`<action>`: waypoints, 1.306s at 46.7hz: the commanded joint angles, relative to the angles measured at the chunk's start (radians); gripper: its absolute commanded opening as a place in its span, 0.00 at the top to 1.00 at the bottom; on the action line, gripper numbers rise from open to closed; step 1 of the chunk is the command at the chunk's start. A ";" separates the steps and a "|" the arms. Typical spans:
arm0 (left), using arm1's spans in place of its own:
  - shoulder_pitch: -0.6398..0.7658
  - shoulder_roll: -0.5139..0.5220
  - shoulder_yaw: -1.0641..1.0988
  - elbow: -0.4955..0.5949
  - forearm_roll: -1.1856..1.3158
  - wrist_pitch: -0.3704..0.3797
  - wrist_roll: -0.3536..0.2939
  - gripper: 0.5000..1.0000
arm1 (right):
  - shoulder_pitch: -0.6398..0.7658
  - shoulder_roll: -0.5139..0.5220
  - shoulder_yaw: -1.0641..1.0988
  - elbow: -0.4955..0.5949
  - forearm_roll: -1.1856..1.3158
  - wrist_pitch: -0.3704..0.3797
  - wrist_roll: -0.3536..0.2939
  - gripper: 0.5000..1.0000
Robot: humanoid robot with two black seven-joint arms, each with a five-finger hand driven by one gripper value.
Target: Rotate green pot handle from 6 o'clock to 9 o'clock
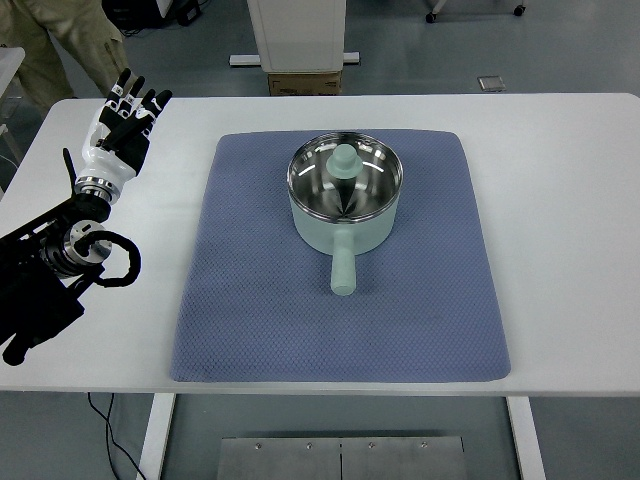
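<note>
The green pot (pixel 345 195) was sat a bit above the middle of the frame, on the upper half of a blue-grey quilted mat (pixel 260 320), with its shiny steel inside in plain view. Its handle (pixel 343 270) was pointed straight down toward the bottom edge, so 6 o'clock, and nothing had been turned yet. A pale green knobbed thing could be seen over the middle of the pot, maybe a lid knob or just a reflection, honestly couldn't be told.

The left hand (pixel 118 130) was parked well off to the upper left, over the bare white table (pixel 560 200) and clear of the mat. Its fingers (pixel 135 95) were spread out and relaxed, and nothing was held. The right hand wasn't seen at all. A person's trouser legs (pixel 70 45) were visible at the top left corner, behind the table.

For the step to be done well, the handle would best be grabbed near its free end, where the most leverage is had, and swept clockwise toward the left side of the frame with the pot body kept as the pivot. The mat looked grippy, so dragging could be expected; a light lift or a steady push would probably help. The swing should be stopped once the handle pointed squarely left.
</note>
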 commanded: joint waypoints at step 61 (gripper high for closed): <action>0.001 0.212 -0.052 -0.397 0.245 0.001 -0.034 0.00 | 0.000 0.000 0.000 0.000 0.000 0.000 0.001 0.00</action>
